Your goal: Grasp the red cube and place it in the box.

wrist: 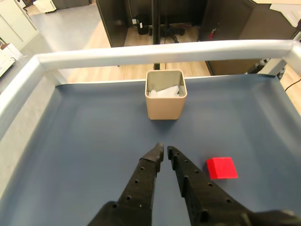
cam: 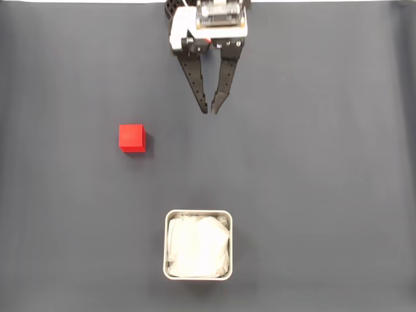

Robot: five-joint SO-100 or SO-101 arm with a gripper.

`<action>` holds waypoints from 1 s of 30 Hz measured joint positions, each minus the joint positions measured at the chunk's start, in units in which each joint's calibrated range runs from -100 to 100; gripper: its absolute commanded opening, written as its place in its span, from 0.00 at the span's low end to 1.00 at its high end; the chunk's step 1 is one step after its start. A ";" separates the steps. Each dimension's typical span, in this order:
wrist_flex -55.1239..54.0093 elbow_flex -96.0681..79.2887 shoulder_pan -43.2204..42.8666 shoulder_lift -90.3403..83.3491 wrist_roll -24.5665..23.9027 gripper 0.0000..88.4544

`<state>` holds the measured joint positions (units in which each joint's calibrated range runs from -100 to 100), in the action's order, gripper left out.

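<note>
Fixed view: black gripper (cam: 209, 110) at top centre, jaws nearly pressed together, holding nothing. Red cube (cam: 132, 138) sits on the grey mat (cam: 312, 169) (lower left of gripper), well apart from the box (cam: 197, 244) w/ white lining, bottom centre.

in the fixed view, taking the box (cam: 197, 215) as landmark: the red cube (cam: 132, 138) lies up and left of it, well apart; the gripper (cam: 210, 110) hangs straight above it.
</note>
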<state>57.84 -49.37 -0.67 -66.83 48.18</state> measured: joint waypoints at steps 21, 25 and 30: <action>10.34 22.42 6.90 19.97 -0.05 0.00; 10.50 22.88 9.72 21.88 -0.05 0.00; 10.50 22.88 13.06 23.97 -0.05 0.00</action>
<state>68.34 -26.49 12.39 -42.86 48.13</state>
